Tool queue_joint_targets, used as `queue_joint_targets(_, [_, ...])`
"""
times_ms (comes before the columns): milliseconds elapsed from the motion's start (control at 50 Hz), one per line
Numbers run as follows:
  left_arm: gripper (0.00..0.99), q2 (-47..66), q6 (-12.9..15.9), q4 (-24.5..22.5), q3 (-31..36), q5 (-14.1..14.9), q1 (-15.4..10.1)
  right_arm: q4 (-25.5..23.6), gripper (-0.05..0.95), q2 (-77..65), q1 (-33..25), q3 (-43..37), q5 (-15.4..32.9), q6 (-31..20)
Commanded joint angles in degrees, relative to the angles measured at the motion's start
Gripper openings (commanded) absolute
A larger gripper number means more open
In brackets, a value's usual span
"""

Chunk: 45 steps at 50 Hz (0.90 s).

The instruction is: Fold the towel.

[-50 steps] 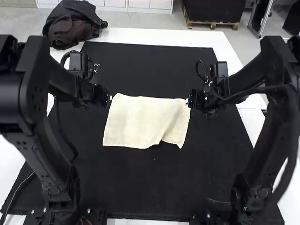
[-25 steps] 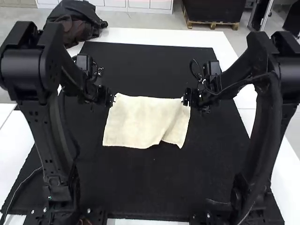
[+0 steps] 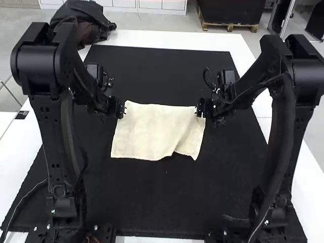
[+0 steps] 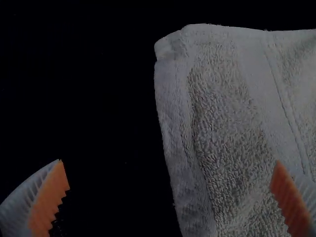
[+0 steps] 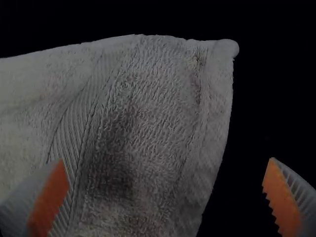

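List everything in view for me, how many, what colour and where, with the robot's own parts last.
Towel: one, cream, on the mat, near right part turned
Mat: one, black, on the table
Table: one, white, under the mat
Cloth bundle: one, dark, at the table's far left corner
Arms: two, black, left and right
Left gripper: one, white with orange pads, open, at towel's far left corner
Right gripper: one, same colours, open, far right corner

My fingers (image 4: 19,210) are white, ribbed in fine lines, with orange pads (image 4: 49,200), and my arms (image 3: 53,136) are black. I see a cream towel (image 3: 152,132) of nubbly loops crossed by ribbed bands, a plain black mat (image 3: 152,197) and a white worktop (image 3: 172,39).
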<state>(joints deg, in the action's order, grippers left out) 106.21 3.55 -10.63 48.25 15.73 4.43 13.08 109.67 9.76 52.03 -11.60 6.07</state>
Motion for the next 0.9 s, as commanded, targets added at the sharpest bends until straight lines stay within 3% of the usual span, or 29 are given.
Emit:
queue_joint_targets(0, [0.956,1.1,-0.7,-1.1,2.1,0.4,-0.5,0.5,0.91,1.1,0.6,2.3,-0.1,-0.8])
queue_joint_targets(480, [0.948,5.4,-0.5,-3.2,2.6,0.3,-0.5,0.5,0.91,4.5,1.4,4.2,-0.1,-0.7])
queue_joint_targets(880, [0.900,7.1,2.2,-2.6,2.8,-0.9,-1.0,0.2,0.91,5.8,2.8,4.3,0.5,-1.1])
